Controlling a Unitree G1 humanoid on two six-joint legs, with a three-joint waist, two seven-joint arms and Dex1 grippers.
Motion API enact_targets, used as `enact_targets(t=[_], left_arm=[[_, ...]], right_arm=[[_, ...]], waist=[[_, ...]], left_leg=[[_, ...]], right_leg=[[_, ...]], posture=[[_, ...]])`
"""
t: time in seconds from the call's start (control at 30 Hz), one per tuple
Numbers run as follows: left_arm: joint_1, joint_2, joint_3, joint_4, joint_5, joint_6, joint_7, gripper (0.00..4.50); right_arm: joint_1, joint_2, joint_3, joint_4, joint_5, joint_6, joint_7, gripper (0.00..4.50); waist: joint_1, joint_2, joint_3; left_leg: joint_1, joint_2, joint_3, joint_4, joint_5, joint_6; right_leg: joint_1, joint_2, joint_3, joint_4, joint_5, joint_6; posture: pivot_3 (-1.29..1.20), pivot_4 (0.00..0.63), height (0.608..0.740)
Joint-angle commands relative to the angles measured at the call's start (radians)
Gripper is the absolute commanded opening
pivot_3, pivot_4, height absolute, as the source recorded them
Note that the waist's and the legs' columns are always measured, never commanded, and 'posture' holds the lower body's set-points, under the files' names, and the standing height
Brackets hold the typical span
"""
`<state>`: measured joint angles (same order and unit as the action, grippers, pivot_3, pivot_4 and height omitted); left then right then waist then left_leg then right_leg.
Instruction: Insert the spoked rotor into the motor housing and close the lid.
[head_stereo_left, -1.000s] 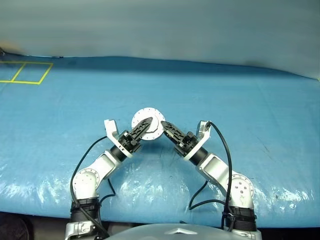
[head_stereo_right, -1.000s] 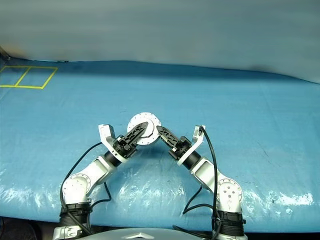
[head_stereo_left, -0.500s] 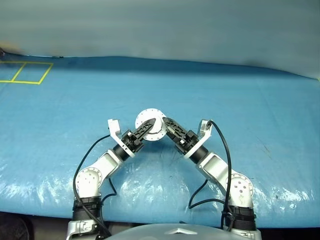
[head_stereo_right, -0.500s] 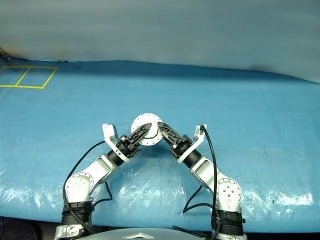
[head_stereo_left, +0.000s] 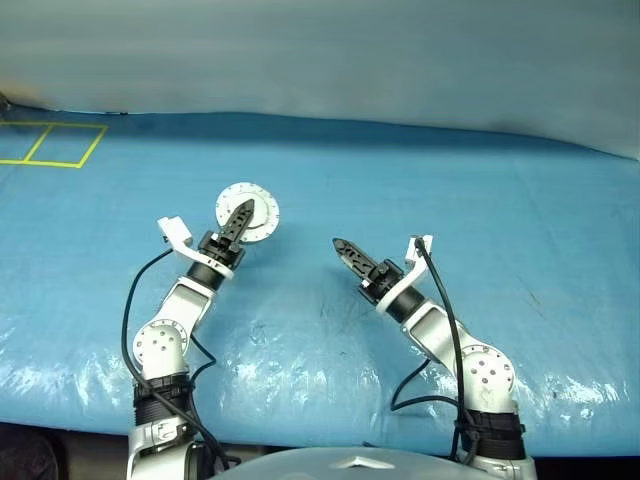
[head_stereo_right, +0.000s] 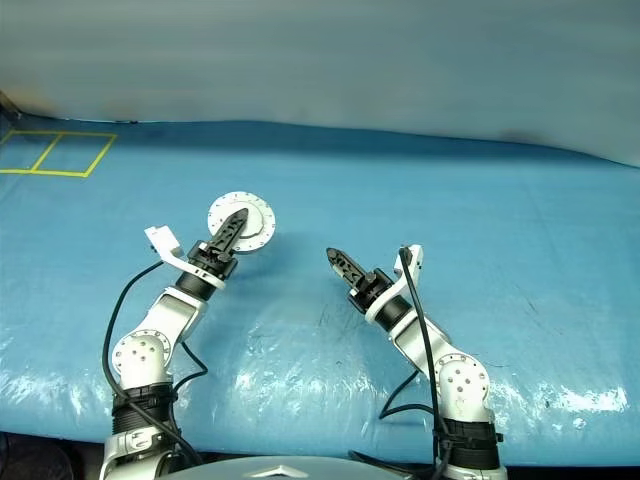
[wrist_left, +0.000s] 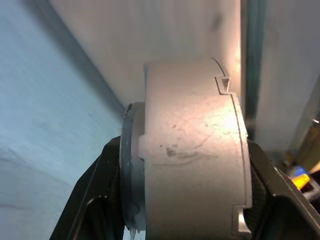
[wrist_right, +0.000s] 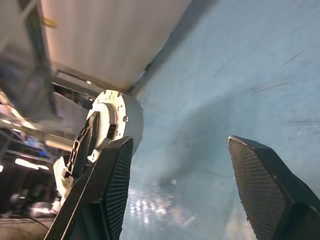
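Left eye view: you've got one blue table (head_stereo_left: 520, 200), two arms, one housing (head_stereo_left: 250, 210). Left gripper (head_stereo_left: 238, 216) reaches forward, clamped across the housing, held above the table at left. Right gripper (head_stereo_left: 343, 249) points forward-left, fingers apart, empty. Earlier both met at the housing mid-table; now they're well apart.

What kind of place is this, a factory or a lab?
Probably a test lab: a table under a blue sheet, yellow taped squares marking a corner, and one motor housing in the left claw.
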<state>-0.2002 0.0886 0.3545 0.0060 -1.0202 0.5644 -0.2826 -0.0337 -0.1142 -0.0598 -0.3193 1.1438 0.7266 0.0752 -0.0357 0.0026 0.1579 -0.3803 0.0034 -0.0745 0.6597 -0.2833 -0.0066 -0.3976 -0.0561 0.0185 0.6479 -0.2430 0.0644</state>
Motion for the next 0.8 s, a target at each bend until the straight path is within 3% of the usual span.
enact_targets(t=[0.03, 0.23, 0.47, 0.8], left_arm=[[-0.005, 0.009, -0.013, 0.006, 0.061, -0.025, 0.011, 2.60], [0.001, 0.000, -0.022, 0.066, 0.152, -0.041, 0.028, 2.60], [0.004, 0.031, 0.020, 0.090, 0.214, -0.069, 0.062, 4.45], [0.034, 0.146, 0.142, 0.067, 0.276, -0.184, 0.069, 4.45]], right_arm=[[0.004, 0.000, 0.016, -0.057, -0.042, -0.023, 0.031, 3.17], [0.005, 0.031, 0.024, -0.047, -0.087, -0.027, 0.034, 3.17], [0.012, 0.043, 0.030, -0.046, -0.107, -0.013, 0.057, 3.19], [0.022, 0.043, 0.052, -0.048, -0.175, -0.029, 0.095, 3.19]], waist=[[0.000, -0.001, 0.000], [0.004, -0.004, 0.002], [0.001, -0.003, 0.002], [0.000, -0.004, 0.002]], left_leg=[[0.000, 0.000, 0.000, 0.000, 0.000, 0.000], [-0.001, 0.000, 0.000, 0.000, 0.000, 0.000], [0.001, 0.000, 0.000, 0.001, 0.001, -0.001], [0.002, 0.001, -0.001, 0.000, 0.002, -0.004]], right_leg=[[0.000, 0.000, 0.000, 0.000, 0.000, 0.000], [0.000, -0.001, 0.000, -0.001, 0.000, 0.001], [0.001, -0.001, 0.000, 0.000, 0.001, 0.001], [0.001, 0.001, 0.000, 0.001, 0.002, -0.001]], posture=[[0.00, 0.150, 0.740], [0.00, 0.150, 0.740], [0.00, 0.150, 0.740], [0.00, 0.150, 0.740]])
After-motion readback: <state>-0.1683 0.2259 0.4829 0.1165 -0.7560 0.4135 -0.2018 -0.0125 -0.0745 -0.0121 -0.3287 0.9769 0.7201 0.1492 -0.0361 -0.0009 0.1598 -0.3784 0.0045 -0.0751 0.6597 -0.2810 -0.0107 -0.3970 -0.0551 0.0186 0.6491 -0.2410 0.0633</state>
